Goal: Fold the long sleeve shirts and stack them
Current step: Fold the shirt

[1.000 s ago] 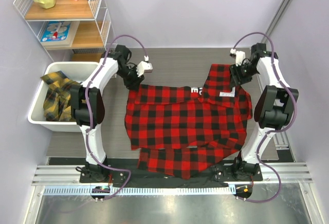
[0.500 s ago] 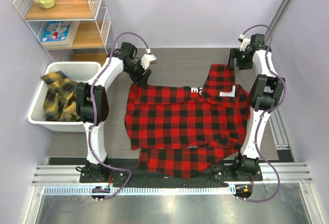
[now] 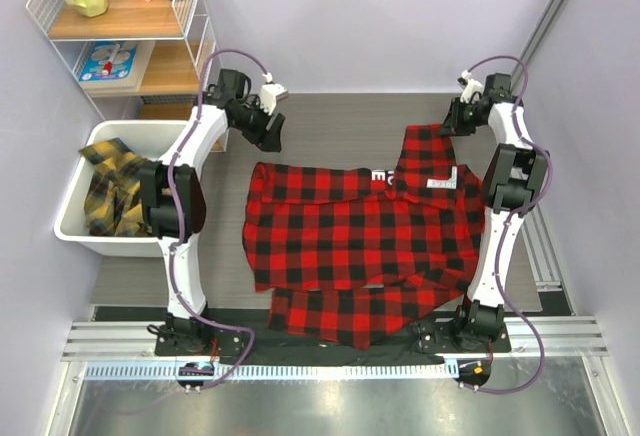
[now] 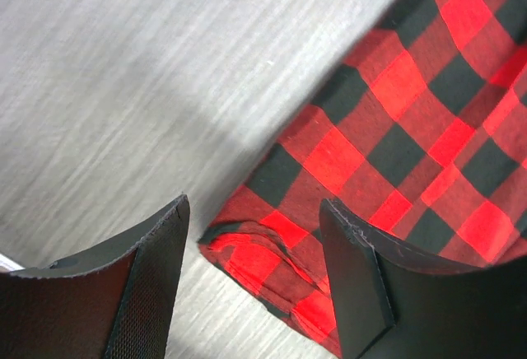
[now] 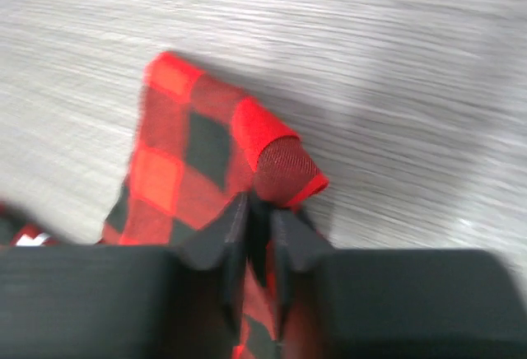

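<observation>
**Item 1. Red-and-black shirt** (image 3: 360, 236). Soft checked flannel, spread flat across the middle of the table (image 3: 340, 121), its near hem reaching the arm bases. One panel is turned up toward the far right. A scrap of white lettering (image 3: 380, 174) shows at a fold line near the far edge. Judged condition: partly folded and not yet a finished bundle. It lies flat so that its edges can be lifted and turned inward.

**Item 2. Left jaws.** Wide apart and holding nothing. They hang over the shirt's far-left corner, which shows on the table between the two pads in the wrist view. Judged purpose: they straddle the corner so that closing would catch the cloth edge.

**Item 3. Right jaws.** Drawn narrow, with their tips at the curled far-right corner of the same shirt. The wrist view is blurred, so it cannot be told whether cloth is nipped between them. Judged purpose: a pinch on this corner so that the right jaws alone can fold it inward over the shirt.

**Item 4. Yellow-and-black shirts** (image 3: 110, 191). Bunched loosely in a white bin (image 3: 85, 239) at the left, well apart from the red shirt. Judged to be unfolded stock waiting its turn.

**Item 5. Shelf unit** (image 3: 110, 21). Stands in the far-left corner beyond the bin and carries small household goods. It has no apparent part in the task.
</observation>
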Robot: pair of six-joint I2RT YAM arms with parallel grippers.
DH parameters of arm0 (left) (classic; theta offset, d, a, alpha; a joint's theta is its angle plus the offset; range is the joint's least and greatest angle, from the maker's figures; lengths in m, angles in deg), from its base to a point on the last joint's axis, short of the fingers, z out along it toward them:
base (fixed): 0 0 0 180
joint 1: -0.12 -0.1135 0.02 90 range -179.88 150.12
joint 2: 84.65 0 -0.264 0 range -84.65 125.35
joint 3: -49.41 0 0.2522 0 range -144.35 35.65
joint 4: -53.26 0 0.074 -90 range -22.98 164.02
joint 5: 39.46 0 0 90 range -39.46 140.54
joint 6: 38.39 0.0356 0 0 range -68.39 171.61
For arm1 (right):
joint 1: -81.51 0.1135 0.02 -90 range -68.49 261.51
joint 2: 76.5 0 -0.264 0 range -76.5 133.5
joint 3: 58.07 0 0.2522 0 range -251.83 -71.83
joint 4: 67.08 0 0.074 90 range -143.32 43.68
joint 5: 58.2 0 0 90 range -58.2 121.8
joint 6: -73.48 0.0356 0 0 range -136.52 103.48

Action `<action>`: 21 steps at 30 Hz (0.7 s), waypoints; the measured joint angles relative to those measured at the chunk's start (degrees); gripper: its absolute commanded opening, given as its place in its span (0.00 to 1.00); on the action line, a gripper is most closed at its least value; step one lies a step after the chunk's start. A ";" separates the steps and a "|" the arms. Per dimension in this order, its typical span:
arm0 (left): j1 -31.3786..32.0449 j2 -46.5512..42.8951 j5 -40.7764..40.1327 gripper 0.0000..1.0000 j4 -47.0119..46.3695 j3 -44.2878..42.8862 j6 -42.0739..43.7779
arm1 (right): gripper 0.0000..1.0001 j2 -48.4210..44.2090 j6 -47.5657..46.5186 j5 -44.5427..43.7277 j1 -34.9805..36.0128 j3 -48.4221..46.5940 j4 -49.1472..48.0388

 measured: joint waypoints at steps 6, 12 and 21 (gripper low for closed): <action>-0.83 -0.33 0.59 0.65 -3.52 0.33 -3.34 | 0.01 -8.33 -2.23 8.85 0.37 8.79 0.20; -1.01 -5.03 1.99 0.65 -5.68 5.35 -3.82 | 0.01 -34.58 -12.76 13.46 4.44 31.43 4.37; -1.01 -17.44 5.49 0.71 -6.82 17.75 -1.11 | 0.84 -72.89 -32.26 13.55 26.53 69.57 10.91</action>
